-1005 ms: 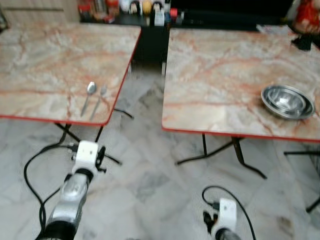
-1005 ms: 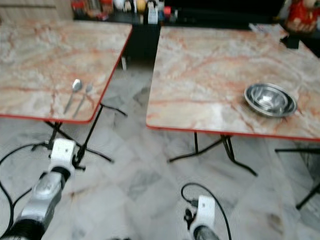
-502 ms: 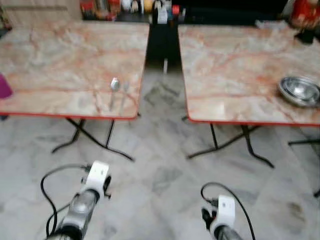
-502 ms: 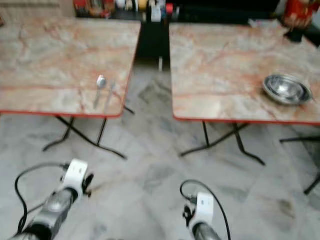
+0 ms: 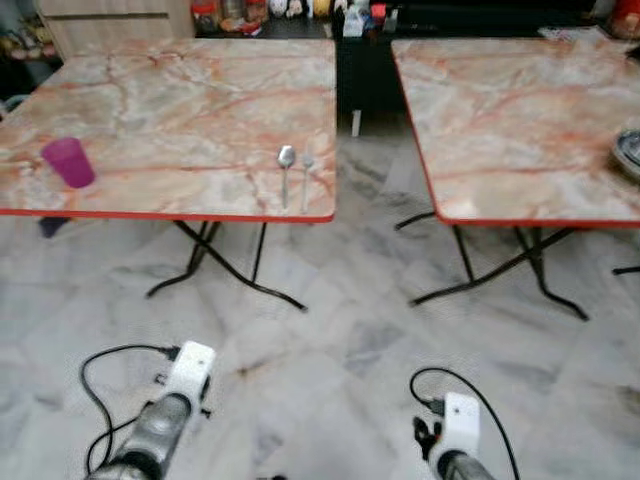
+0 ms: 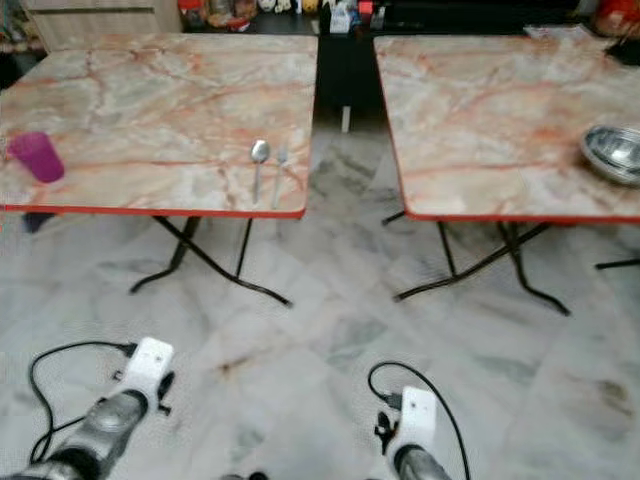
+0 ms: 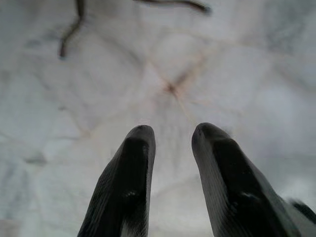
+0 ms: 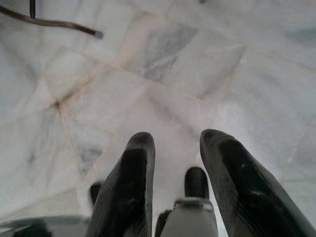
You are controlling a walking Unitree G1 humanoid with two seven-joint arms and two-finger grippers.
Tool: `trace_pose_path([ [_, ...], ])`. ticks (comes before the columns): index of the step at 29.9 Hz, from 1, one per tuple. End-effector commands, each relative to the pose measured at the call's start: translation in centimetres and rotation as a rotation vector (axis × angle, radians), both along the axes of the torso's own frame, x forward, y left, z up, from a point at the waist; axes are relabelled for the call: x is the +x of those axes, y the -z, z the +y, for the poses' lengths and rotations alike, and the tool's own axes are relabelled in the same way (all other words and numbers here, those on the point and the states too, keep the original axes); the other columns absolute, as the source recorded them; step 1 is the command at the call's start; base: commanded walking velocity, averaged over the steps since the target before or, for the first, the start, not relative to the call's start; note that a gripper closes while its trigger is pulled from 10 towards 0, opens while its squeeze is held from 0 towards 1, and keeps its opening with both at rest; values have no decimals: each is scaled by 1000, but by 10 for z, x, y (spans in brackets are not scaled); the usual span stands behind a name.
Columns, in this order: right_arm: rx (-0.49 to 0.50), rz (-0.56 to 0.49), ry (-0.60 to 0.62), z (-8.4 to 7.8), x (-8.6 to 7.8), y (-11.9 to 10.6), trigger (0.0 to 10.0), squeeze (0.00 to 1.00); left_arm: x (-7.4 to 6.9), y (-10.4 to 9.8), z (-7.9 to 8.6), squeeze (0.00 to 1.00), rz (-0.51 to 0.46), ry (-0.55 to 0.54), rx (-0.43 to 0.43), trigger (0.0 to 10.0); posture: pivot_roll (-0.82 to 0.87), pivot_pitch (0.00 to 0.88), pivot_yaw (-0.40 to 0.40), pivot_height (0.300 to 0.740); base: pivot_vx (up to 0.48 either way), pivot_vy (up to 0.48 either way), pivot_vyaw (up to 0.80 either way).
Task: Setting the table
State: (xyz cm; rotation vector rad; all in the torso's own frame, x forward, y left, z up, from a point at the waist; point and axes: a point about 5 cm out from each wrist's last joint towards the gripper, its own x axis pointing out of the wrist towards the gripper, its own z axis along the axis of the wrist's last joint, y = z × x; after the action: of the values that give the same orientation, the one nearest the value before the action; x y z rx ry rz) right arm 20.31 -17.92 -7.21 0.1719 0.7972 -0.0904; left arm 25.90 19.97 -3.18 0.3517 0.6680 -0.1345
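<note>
On the left table (image 5: pixel 180 110), a spoon (image 5: pixel 286 170) and a fork (image 5: pixel 307 172) lie side by side near its front edge, with a purple cup (image 5: pixel 69 162) well apart from them. Over the floor (image 5: pixel 330 330), the left gripper (image 7: pixel 170 140) and right gripper (image 8: pixel 173 148) hang low, fingers parted and empty.

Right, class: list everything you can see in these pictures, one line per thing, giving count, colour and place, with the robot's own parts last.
Tables: two, marbled pink tops with red edges, side by side on black folding legs.
Cup: one, purple, left table near its front left edge.
Spoon: one, silver, left table near its front right corner.
Fork: one, silver, just right of the spoon.
Bowls: stacked, steel, right table at its right side; count unclear.
Bottles: several, mixed colours, dark shelf behind the tables.
Floor: grey-white marble tiles.
Left gripper: black fingers apart, above the floor.
Right gripper: black fingers apart, above the floor.
</note>
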Motion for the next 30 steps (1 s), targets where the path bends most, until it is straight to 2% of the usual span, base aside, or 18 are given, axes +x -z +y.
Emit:
trace_pose_path([
  [1, 12, 13, 12, 2, -3, 2, 10000, 0, -7, 6, 5, 0, 49, 1, 25, 10000, 11, 113, -5, 740, 0, 435, 0],
  [10, 14, 8, 22, 1, -1, 1, 10000, 0, -14, 13, -3, 0, 92, 18, 20, 10000, 0, 105, -4, 740, 0, 416, 0],
  [18, 12, 10, 23, 1, 0, 1, 10000, 0, -15, 14, -7, 0, 100, 31, -10, 10000, 0, 100, -3, 740, 0, 0, 0],
  [20, 10, 10, 21, 1, 0, 1, 10000, 0, -16, 15, -6, 0, 115, 22, 9, 10000, 0, 100, -3, 740, 0, 0, 0],
  [21, 3, 9, 7, 1, 0, 1, 10000, 0, -17, 15, -6, 0, 111, -5, -24, 10000, 0, 101, -3, 740, 0, 0, 0],
  [23, -9, 0, 1, 1, 1, 0, 10000, 0, -18, 16, -4, 0, 118, -8, -18, 10000, -3, 100, 0, 740, 0, 0, 209],
  [27, 2, -3, 19, 2, 0, 0, 10000, 0, -20, 18, -4, 0, 127, -2, -20, 10000, -1, 101, 1, 740, 353, 0, 800],
  [30, 12, 4, 38, 1, -1, 1, 10000, 0, -22, 19, -4, 0, 140, -1, -19, 10000, -1, 101, 3, 740, 450, 0, 0],
])
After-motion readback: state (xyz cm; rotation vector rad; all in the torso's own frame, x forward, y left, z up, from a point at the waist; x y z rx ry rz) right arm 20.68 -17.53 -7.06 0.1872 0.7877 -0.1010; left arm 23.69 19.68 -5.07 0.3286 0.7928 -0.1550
